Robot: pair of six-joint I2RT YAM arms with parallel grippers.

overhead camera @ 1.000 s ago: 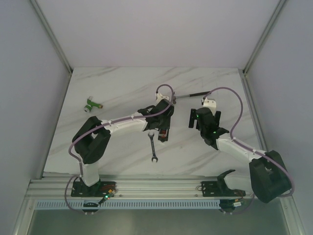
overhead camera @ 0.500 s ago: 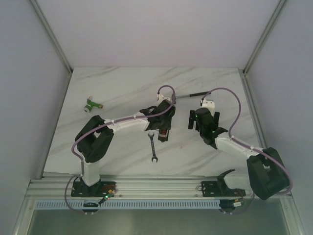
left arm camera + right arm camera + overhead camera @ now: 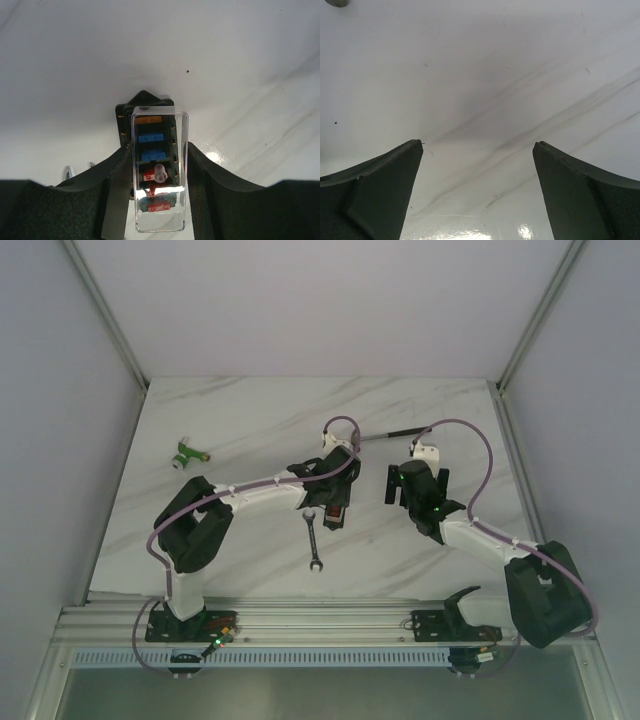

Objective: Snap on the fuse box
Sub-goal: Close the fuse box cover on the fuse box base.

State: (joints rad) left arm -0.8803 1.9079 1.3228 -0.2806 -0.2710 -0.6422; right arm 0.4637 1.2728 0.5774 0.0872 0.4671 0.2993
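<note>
left gripper (image 3: 156, 150) is over the small black plastic fuse box (image 3: 143, 101), glossy clear rectangular cover (image 3: 160, 220) between the fingers (image 3: 202, 175); right gripper (image 3: 477, 145) gapes wide (empty).

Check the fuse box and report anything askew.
The clear cover, held by the left gripper, is not squarely over the fuse box: the box's far end pokes out beyond it. Nothing else looks odd.

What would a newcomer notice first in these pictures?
The clear cover, clamped in the left jaws, sits over the black fuse box with its blue and red fuses, mid-table. The right jaws hang open above the marble table beside it. A wrench lies just nearer the bases; a green connector sits far left.
</note>
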